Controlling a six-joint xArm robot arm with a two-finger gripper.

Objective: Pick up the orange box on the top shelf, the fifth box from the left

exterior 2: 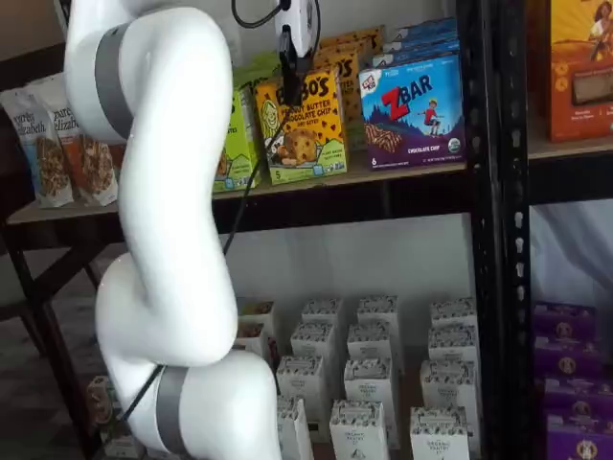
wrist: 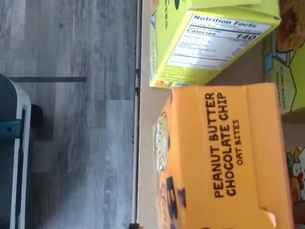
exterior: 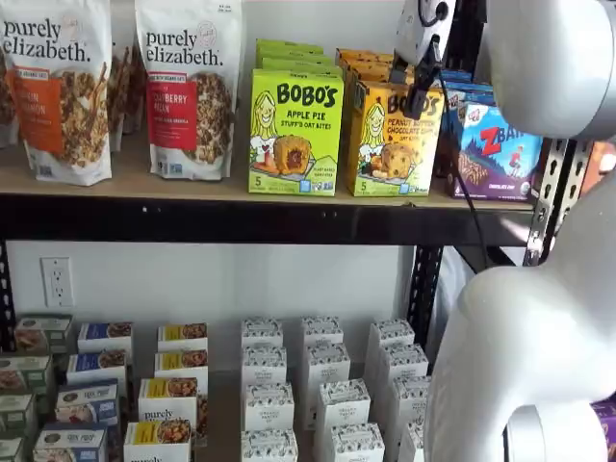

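Risk: end effector (exterior: 421, 96) over the orange box (exterior: 395, 140), jaws open; your off-centre close could topple it against the Apple Pie carton (exterior: 294, 130).

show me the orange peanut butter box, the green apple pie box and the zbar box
orange box (exterior: 393, 140), shelf view, front panel by the oat bite picture
green apple pie box (exterior: 295, 130), shelf view, front panel middle
zbar box (exterior 2: 414, 110), shelf view, front face near the logo

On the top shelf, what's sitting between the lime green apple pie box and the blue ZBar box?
The orange box stands between the apple pie box and the ZBar box, seen in both shelf views.
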